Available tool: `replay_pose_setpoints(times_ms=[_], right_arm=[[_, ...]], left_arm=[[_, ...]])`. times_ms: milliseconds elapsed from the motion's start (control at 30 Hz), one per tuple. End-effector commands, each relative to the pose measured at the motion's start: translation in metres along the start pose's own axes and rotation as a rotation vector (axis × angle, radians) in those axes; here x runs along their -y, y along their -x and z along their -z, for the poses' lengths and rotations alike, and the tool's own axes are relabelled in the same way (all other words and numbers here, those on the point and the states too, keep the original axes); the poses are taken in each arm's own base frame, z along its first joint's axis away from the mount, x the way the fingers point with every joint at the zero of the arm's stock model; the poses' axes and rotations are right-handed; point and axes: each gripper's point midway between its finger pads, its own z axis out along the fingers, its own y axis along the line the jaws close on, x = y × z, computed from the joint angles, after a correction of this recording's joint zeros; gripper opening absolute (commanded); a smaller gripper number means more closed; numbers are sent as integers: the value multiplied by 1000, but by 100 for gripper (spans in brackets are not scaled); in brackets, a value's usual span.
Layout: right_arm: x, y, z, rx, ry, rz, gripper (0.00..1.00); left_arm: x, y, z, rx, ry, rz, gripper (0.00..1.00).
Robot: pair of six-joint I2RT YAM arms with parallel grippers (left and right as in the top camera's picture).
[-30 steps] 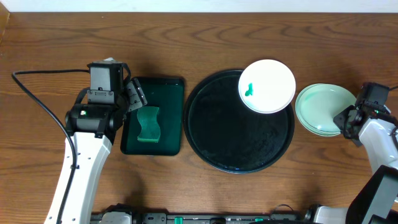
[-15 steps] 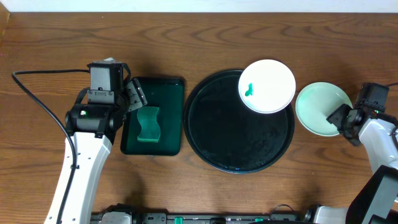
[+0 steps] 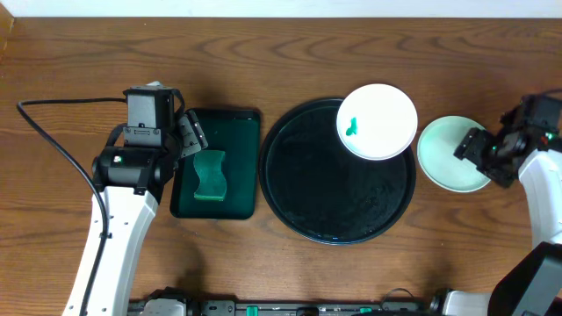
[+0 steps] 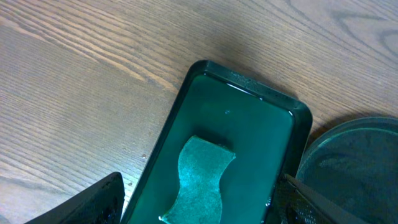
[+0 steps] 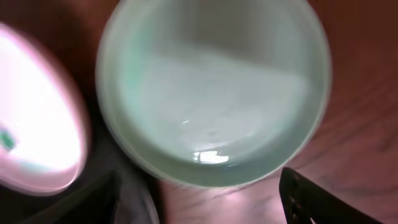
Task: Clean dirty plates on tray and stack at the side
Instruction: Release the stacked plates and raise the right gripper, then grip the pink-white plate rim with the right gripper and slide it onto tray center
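On the brown wooden table [image 3: 263, 53], the white plate [image 3: 378, 121] is resting on the black tray [image 3: 299, 184] at its upper-right rim, with the mint plate [image 3: 443, 156] just beside. The right gripper [image 3: 485, 160] is hovering open over the mint plate, and the left gripper [image 3: 191, 133] is hovering open over the sponge [image 3: 209, 175].

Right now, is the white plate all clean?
No, the white plate has a small green smear near its left edge.
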Motion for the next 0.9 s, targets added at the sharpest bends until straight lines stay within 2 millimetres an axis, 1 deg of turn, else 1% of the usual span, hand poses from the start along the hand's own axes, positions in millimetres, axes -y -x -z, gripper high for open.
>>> replay_pose_setpoints(times_ms=[0,133,233,333,400,467,567,633,700,867], right_arm=[[-35,11,26,32,65,157,78],[-59,11,47,35,76,275,79],[-77,12,57,49,94,367,79],[-93,12,60,72,114,455,80],[-103,13,60,94,129,480,82],[-111,10,60,95,145,497,87],[-117,6,60,89,156,493,91],[-120,4,60,84,160,478,91],[-123,2,59,84,162,519,91],[-132,-5,59,88,169,665,80]], left_arm=[[1,4,2,13,4,-2,78],[1,4,2,13,4,-2,78],[1,4,2,12,4,-2,78],[1,3,2,12,4,-2,78],[1,3,2,12,4,-2,78],[1,3,2,12,4,-2,78],[1,3,2,12,4,-2,78],[1,3,2,12,4,-2,78],[1,4,2,12,5,-2,78],[1,3,2,12,4,-2,78]])
